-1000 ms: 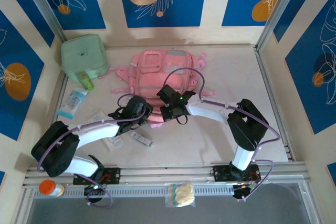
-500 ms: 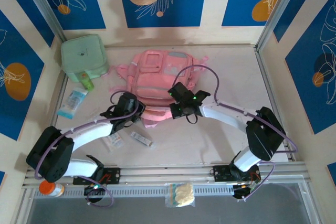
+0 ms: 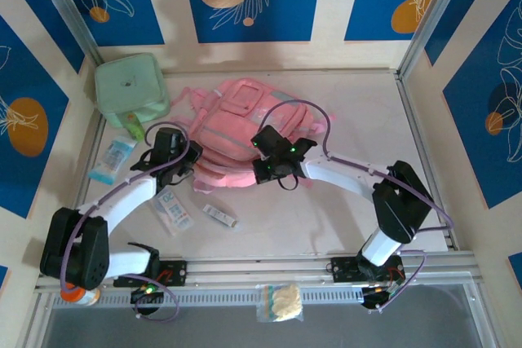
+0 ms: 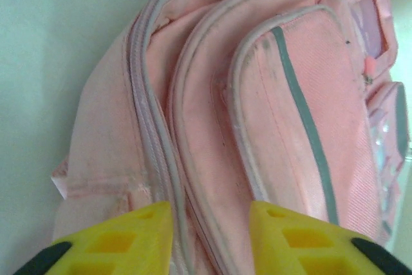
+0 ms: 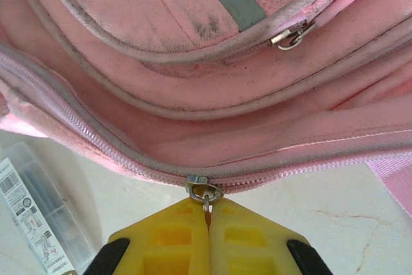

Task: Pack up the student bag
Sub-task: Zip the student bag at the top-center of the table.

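Note:
The student bag [image 3: 236, 124] is a large pink backpack lying flat mid-table, turned with its near end towards the left. My left gripper [image 3: 186, 162] is at the bag's near left edge. In the left wrist view its yellow fingers [image 4: 129, 243] stand on either side of a raised fold of the student bag [image 4: 212, 114], gripper [image 4: 211, 223] open above that fabric. My right gripper [image 3: 263, 173] is at the bag's near edge. It is shut [image 5: 207, 214] on the metal zipper pull [image 5: 205, 192] of the long zipper.
A mint-green soft case [image 3: 130, 87] sits at the back left with a green tube [image 3: 134, 126] beside it. A blue packet [image 3: 112, 159], a clear packet [image 3: 173, 209] and a small wrapped item [image 3: 218, 215] lie near the left arm. An orange-lidded bottle [image 3: 73, 291] stands at the front left.
The bag has slid and swung to the left. My left gripper has moved left and away with the bag's edge. My right gripper went right, then back left, staying at the zipper.

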You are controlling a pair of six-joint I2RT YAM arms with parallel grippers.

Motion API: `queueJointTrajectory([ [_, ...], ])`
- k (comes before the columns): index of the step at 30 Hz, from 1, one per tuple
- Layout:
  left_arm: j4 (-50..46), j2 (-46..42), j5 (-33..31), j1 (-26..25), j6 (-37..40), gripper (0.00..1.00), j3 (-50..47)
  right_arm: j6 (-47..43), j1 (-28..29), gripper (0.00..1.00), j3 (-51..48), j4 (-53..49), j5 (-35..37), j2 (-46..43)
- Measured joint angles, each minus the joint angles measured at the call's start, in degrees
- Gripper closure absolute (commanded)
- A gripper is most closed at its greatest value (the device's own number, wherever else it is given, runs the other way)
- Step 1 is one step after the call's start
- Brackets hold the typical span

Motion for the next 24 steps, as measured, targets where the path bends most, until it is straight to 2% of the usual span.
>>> queueJointTrajectory([
  [4, 0.24, -6.32, 0.48, -3.96, -2.89, 0.49, -2.95, 0.76, 0.55, 1.0, 0.04, -0.39, 0.74, 0.22],
  [8, 1.42, -9.03, -0.37, -12.55, -8.81, 0.46, -5.84, 1.22, 0.81, 1.0, 0.0, -0.37, 1.22, 0.22],
  [12, 4.5, -5.53, -1.4, -19.52, -14.82, 0.41, -7.08, 1.49, 0.9, 1.0, -0.74, -0.04, 1.22, 0.22],
  [17, 6.1, 2.34, -4.35, -23.52, -18.14, 0.38, -2.99, 1.62, 1.16, 1.0, -1.7, -0.07, 1.22, 0.22],
  [22, 7.78, 7.89, -6.75, -24.28, -19.06, 0.54, -0.42, 1.62, 1.2, 1.0, -1.73, 0.09, 1.68, 0.22],
  [24, 7.78, 9.33, -7.54, -24.44, -19.34, 0.66, -0.11, 1.66, 1.29, 1.0, -1.73, -0.04, 2.49, 0.22],
])
